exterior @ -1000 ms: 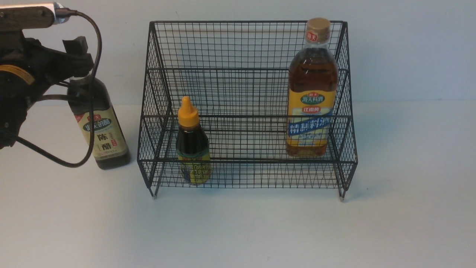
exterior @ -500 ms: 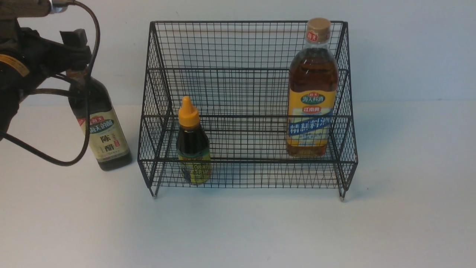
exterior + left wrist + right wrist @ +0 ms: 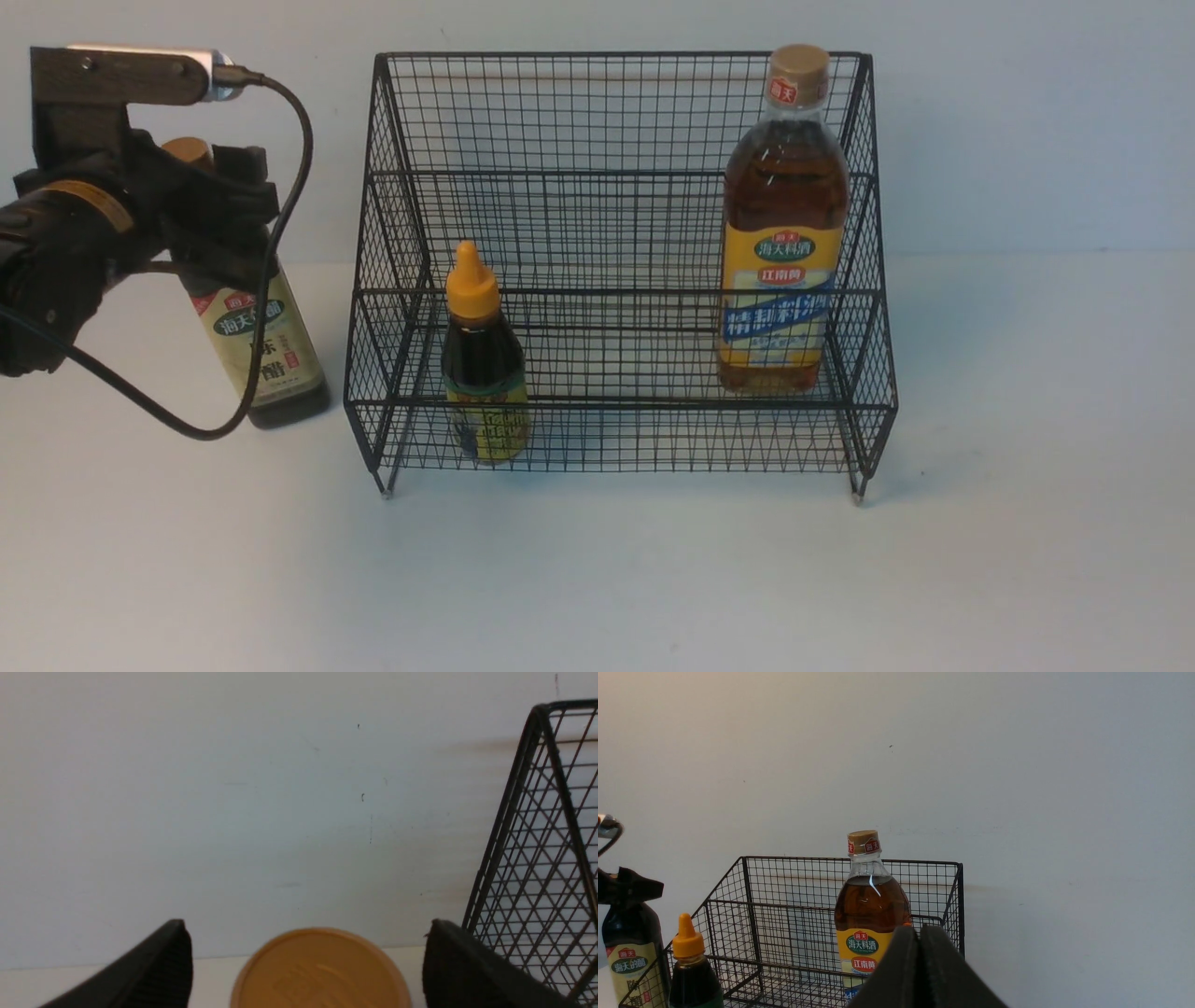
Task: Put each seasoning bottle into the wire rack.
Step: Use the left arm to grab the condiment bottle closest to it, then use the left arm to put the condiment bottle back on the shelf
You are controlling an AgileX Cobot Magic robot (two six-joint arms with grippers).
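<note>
2 bottles [image 3: 786, 271] [image 3: 483, 359] in rack [image 3: 635, 404], 1 bottle [image 3: 288, 369] left of it

Left of wire rack [image 3: 616, 406]: L gripper [image 3: 238, 219] hides neck + part of upper body of tall dark btl [image 3: 271, 359]; cable [image 3: 301, 140] crosses its label. L arm [image 3: 56, 252] cut off by pic edge, also left of rack.

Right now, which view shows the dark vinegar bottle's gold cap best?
The left wrist view: the cap sits large between the open left gripper's fingers, its lower edge cut off. The front view shows it small, partly hidden by the gripper; the right wrist view, barely a sliver.
</note>
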